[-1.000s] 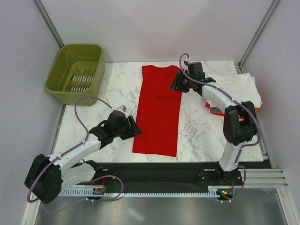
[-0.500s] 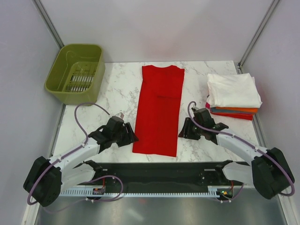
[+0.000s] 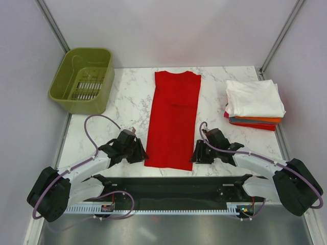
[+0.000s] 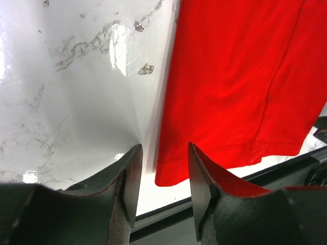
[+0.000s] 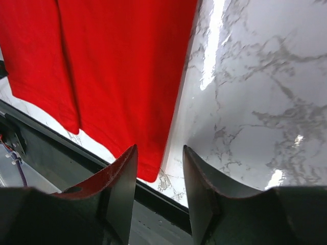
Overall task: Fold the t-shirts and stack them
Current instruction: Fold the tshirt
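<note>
**Red shirt narrowed to a strip; cross-folds pending**

Bright red cloth t-shirt point(image 3: 172, 120) lay mid-table as a long strip, sides apparently folded in. Left gripper point(image 3: 141, 152) and right gripper point(image 3: 197, 153) sat at its near corners, fingers apart, gripping nothing. Cross-folding and stacking on the folded white-topped shirt pile point(image 3: 254, 104), far right, remained.

Marble table point(image 3: 127, 97): red t-shirt point(image 3: 173, 122) flat centre, folded stack point(image 3: 254, 104) right, green basket point(image 3: 82, 79) far-left.

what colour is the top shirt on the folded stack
The top shirt is white, best seen in the top external view.
</note>
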Controlling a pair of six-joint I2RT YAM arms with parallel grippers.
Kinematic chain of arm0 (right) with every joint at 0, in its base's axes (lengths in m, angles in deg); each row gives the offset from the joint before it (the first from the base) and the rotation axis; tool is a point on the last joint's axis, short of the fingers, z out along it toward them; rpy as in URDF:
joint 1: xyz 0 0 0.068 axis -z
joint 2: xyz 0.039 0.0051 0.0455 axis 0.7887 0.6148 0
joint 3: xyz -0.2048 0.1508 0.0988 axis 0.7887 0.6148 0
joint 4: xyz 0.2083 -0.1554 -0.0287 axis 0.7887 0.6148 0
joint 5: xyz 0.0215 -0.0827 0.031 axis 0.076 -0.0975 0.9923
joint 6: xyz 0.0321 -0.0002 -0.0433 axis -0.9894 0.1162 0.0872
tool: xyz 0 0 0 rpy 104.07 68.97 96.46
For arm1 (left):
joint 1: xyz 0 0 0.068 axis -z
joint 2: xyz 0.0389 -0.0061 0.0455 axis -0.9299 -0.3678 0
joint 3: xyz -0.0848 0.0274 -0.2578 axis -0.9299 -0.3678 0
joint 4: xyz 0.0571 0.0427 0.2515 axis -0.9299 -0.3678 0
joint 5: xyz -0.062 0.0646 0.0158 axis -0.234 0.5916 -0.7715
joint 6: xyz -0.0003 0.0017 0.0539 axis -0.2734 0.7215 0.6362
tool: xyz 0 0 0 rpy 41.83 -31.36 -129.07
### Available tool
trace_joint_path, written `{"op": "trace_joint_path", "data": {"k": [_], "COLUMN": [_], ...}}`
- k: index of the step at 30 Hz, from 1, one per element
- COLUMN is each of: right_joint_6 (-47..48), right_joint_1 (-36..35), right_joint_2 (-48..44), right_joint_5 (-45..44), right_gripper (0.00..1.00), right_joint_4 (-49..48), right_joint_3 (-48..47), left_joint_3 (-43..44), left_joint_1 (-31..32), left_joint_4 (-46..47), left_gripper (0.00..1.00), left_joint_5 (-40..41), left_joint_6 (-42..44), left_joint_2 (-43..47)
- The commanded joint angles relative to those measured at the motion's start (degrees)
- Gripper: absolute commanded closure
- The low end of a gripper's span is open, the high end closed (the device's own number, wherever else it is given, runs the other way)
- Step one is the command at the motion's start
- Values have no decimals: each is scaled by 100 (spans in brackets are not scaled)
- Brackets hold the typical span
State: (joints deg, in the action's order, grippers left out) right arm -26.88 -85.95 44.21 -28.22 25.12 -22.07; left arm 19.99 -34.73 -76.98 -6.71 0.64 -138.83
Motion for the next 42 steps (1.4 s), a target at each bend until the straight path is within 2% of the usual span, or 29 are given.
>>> {"op": "trace_joint_path", "data": {"k": [1,6,9,10,18,21,24,25,28,35,40,42], "right_joint_6": [-289,-465,-500,-518,-606,-615,-615,-606,-579,-553,-553,-474], "right_joint_1": [-232,-636,-733,-724,-733,-733,-733,-733,-733,-733,-637,-444], "right_joint_2": [121,192,192,140,-195,-133,-159,-220,-361,-906,-1074,-917], "right_joint_5": [13,-137,-146,-181,-366,-392,-410,-427,-524,-681,-1086,-1165], "right_gripper": [52,57,71,80,80,84,94,100,100,100,100,100], "right_joint_4": [-366,-349,-279,-243,-59,-59,-41,-15,204,758,838,847], "right_joint_3": [90,212,335,353,468,467,450,450,389,-84,-586,-867], "left_joint_3": [-20,-186,-231,-265,-345,-345,-319,-310,-310,-231,269,524], "left_joint_1": [-38,-38,-38,-38,-29,-38,-38,-38,-29,-91,-679,-828], "left_joint_4": [185,545,537,528,441,388,379,388,405,800,1108,1117], "left_gripper": [53,56,53,50,50,58,67,77,98,98,98,98], "left_joint_5": [-105,-448,-501,-501,-809,-712,-703,-694,-782,-1458,-2319,-2364], "left_joint_6": [185,202,211,202,237,273,299,308,290,88,44,35], "left_joint_2": [-20,-29,41,76,85,85,-3,-20,6,165,-213,-328]}}
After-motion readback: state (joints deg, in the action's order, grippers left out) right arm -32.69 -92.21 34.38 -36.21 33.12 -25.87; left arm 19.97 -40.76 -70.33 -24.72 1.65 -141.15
